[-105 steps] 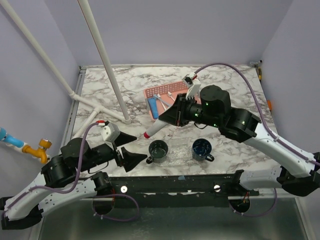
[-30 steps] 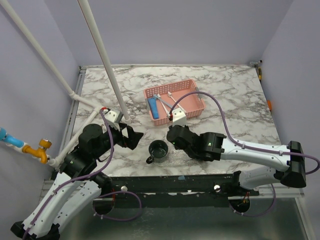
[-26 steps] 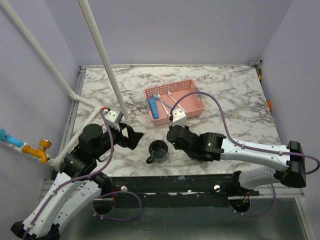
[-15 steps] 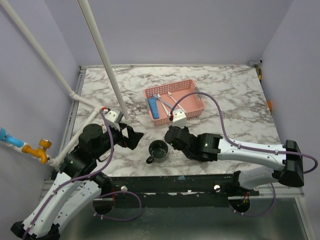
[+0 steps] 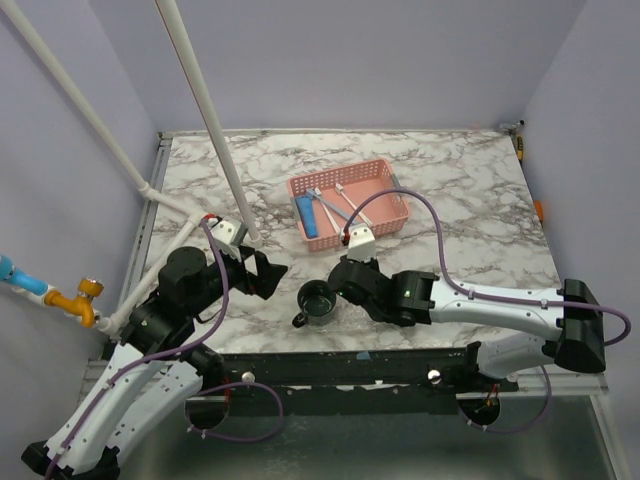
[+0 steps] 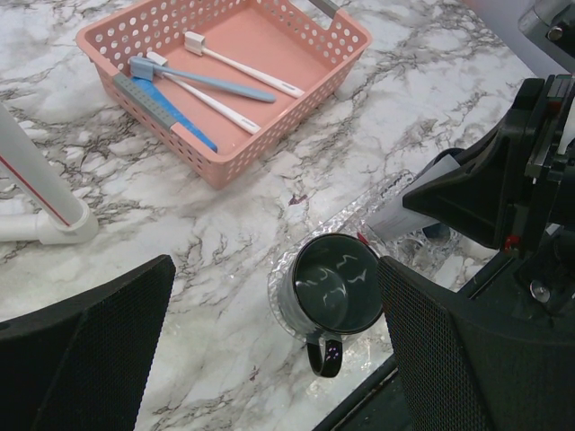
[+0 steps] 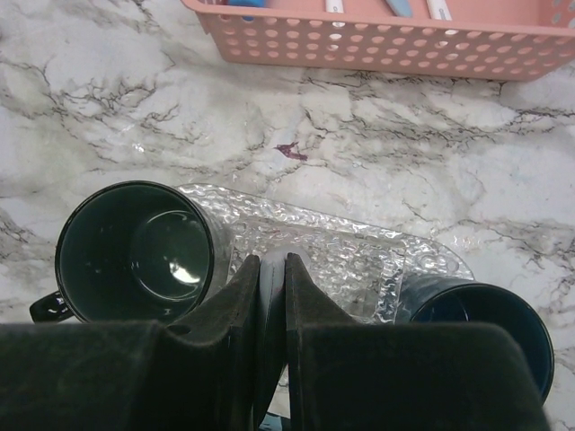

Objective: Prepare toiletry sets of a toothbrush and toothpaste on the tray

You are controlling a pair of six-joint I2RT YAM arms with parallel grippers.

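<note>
The right gripper (image 7: 272, 260) is nearly closed, pinching a white toothpaste tube (image 6: 395, 214) with a red cap. It hangs over the middle of the clear tray (image 7: 350, 260). The left gripper (image 5: 264, 272) is spread wide and holds nothing, at about 9 o'clock from the tray.

There are two dark mugs, one (image 7: 135, 251) at the tray's 9 o'clock end and one (image 7: 485, 328) at its 3 o'clock end. At 12 o'clock from the tray, one pink basket (image 6: 269, 135) holds three toothbrushes (image 6: 216, 85) and one blue toothpaste box (image 6: 171, 115).
</note>
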